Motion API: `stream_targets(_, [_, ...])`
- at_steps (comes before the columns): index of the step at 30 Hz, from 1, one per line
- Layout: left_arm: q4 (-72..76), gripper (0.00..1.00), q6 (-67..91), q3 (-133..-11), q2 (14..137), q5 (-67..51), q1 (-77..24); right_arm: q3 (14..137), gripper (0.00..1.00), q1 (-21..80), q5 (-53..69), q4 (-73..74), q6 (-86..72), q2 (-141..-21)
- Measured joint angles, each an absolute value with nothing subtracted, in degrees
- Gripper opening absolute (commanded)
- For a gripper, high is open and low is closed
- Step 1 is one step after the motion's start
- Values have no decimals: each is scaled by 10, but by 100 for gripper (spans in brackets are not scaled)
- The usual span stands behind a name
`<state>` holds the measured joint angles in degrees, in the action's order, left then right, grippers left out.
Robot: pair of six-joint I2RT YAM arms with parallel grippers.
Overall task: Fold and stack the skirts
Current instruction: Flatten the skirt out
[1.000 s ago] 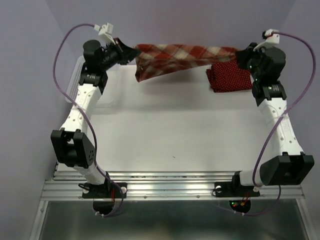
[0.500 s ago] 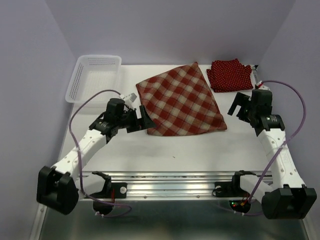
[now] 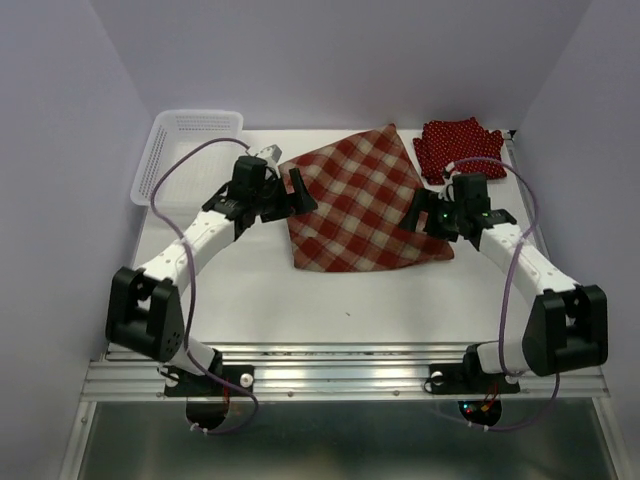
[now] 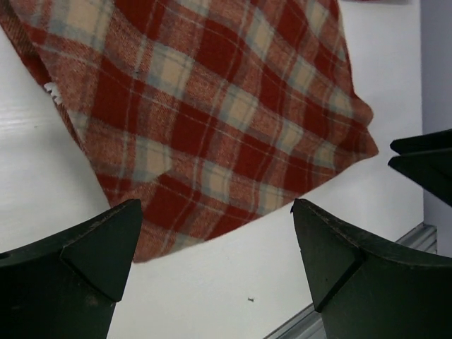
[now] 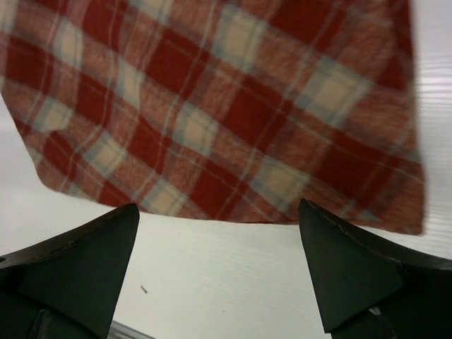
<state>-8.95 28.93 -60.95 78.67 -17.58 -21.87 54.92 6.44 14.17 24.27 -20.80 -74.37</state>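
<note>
The red-and-cream plaid skirt [image 3: 365,200] lies spread flat on the middle of the white table [image 3: 300,300]. A dark red polka-dot skirt [image 3: 460,150] sits folded at the back right, just beyond the plaid one's far corner. My left gripper [image 3: 299,190] hovers open over the plaid skirt's left edge, holding nothing. My right gripper [image 3: 423,214] hovers open over its right edge, also holding nothing. The left wrist view looks down on the plaid skirt [image 4: 212,106] between wide-apart fingers [image 4: 85,261]. In the right wrist view the plaid skirt [image 5: 212,106] fills the upper part and its near hem lies just beyond the fingers [image 5: 353,268].
A white lattice basket [image 3: 190,150] stands at the back left corner. The metal rail [image 3: 320,365] with both arm bases runs along the near edge. Purple walls close in the back and both sides.
Both grippers, shut on the plaid skirt and holding it up at the back a second ago, opened and let it go; it now lies flat. Both arms have since moved in to its side edges.
</note>
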Motion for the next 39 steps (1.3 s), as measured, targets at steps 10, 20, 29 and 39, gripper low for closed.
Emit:
stream_targets(10, [-32,99,259,-725,1075,-194,-237,534,100,91,117,197,-243,-897])
stream_targets(20, [28,99,268,-699,1117,-208,-234,517,100,37,114,153,-264,-934])
stream_targets(29, [125,99,347,-442,944,-270,-300,520,100,-46,107,150,-272,-934])
stream_targets(39, [-15,99,363,-475,884,-243,-403,523,100,-48,99,209,-233,-876])
